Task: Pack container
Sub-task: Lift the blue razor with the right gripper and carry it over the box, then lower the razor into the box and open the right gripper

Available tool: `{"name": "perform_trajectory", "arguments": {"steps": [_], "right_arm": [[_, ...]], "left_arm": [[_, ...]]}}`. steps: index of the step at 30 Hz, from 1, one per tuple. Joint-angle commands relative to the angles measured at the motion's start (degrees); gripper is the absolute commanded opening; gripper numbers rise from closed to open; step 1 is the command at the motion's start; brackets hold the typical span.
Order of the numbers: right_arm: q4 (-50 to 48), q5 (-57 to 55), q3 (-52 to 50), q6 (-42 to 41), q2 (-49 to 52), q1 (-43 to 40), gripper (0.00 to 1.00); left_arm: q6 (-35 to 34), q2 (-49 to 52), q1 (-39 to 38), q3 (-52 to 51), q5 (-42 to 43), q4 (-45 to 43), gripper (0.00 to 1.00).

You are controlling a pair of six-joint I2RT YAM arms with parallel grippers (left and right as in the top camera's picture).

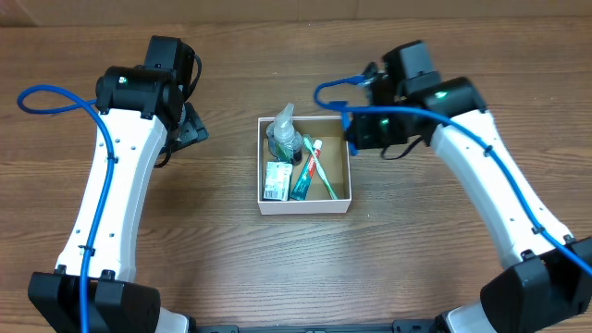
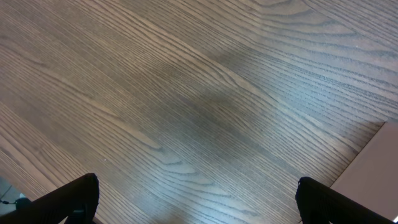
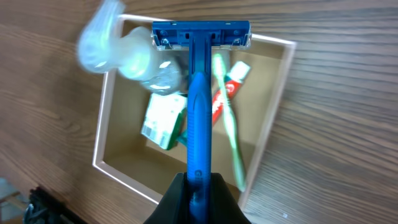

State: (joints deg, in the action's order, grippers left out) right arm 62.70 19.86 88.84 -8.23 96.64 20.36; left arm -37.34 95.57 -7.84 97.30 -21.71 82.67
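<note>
The container (image 1: 304, 207) is a square white-walled box with a brown inside at the table's middle. It holds a clear bottle (image 1: 283, 135), a green-and-white packet (image 1: 275, 180), a toothpaste tube (image 1: 312, 162) and a green toothbrush (image 1: 324, 176). My right gripper (image 3: 200, 193) is shut on a blue razor (image 3: 199, 112) and holds it above the container (image 3: 273, 106), head forward. In the overhead view the right gripper (image 1: 359, 132) sits at the container's right rim. My left gripper (image 2: 199, 199) is open and empty over bare wood, left of the container (image 1: 190, 125).
The wooden table (image 1: 213, 250) surrounds the container. A corner of a pale flat thing (image 2: 373, 168) shows at the right edge of the left wrist view. Blue cables run along both arms.
</note>
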Motion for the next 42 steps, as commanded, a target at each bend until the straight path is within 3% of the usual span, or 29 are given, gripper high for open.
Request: {"name": "perform_trajectory", "arguments": {"steps": [1, 8, 10, 13, 22, 27, 34, 40, 42], "right_arm": [[-1.1, -8.0, 1.2, -5.6, -0.4, 4.6, 0.04], [-1.4, -8.9, 1.2, -6.8, -0.4, 6.2, 0.05], [-1.1, -8.9, 1.2, -6.8, -0.4, 6.2, 0.16], [-0.8, -8.6, 1.2, -6.8, -0.4, 6.2, 0.24], [-0.6, -11.2, 1.2, -6.8, -0.4, 7.9, 0.26], [0.5, -13.0, 1.2, -8.3, -2.6, 4.9, 0.25], [5.1, -15.4, 1.2, -9.9, -22.9, 4.6, 0.25], [12.4, -17.3, 1.2, -10.1, -47.9, 4.6, 0.26], [14.0, -17.3, 1.2, -10.8, -55.8, 4.6, 0.31]], "left_arm": [[0.1, -0.8, 0.2, 1.2, -0.7, -0.2, 1.0], [0.1, -0.8, 0.2, 1.2, -0.7, -0.2, 1.0], [0.1, -0.8, 0.2, 1.2, -0.7, -0.2, 1.0], [0.1, -0.8, 0.2, 1.2, -0.7, -0.2, 1.0], [0.1, -0.8, 0.2, 1.2, -0.7, -0.2, 1.0], [0.1, -0.8, 0.2, 1.2, -0.7, -0.2, 1.0], [0.1, -0.8, 0.2, 1.2, -0.7, -0.2, 1.0], [0.1, -0.8, 0.2, 1.2, -0.7, -0.2, 1.0], [0.1, -0.8, 0.2, 1.2, -0.7, -0.2, 1.0]]}}
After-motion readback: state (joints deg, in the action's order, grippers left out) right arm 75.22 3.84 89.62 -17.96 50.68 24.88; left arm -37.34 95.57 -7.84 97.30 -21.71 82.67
